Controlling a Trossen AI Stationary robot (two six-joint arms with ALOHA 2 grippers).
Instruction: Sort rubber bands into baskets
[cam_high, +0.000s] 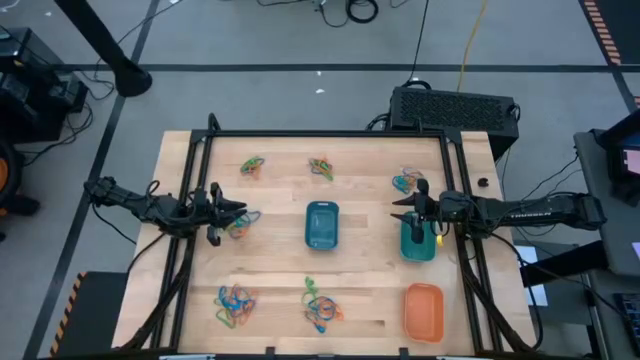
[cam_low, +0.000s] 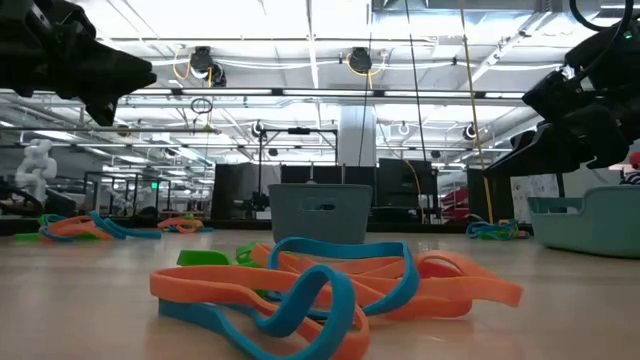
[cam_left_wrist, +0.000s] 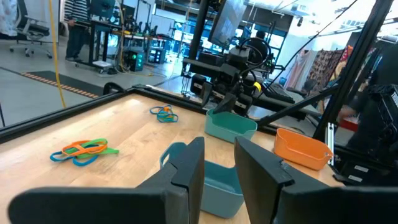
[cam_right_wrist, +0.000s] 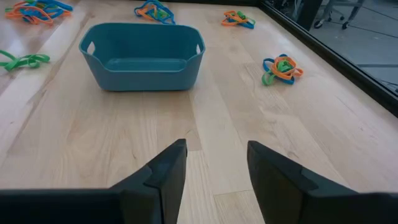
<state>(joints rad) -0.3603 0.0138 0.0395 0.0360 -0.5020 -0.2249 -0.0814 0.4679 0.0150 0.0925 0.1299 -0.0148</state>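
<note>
Sorting barely begun: left pincer (cam_high: 243, 210) part-open, empty, above mixed rubber-band clump (cam_high: 240, 226); right pincer (cam_high: 397, 208) part-open, empty, beside teal-green plastic tub (cam_high: 418, 250). Descent onto single loop required next.

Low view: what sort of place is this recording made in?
Probably a robotics lab or workshop hall: a wooden table framed in black rails, open ceiling with strip lights, and equipment racks beyond it.

We can make out hardly any readable text here, honestly. Apart from what looks like 'TROSSEN' on the right arm, no labels, brand names or numbers show on the baskets, the table or the arms from any angle. There are lit screens and gear in the room behind the table, but nothing on them is legible to us.
</note>
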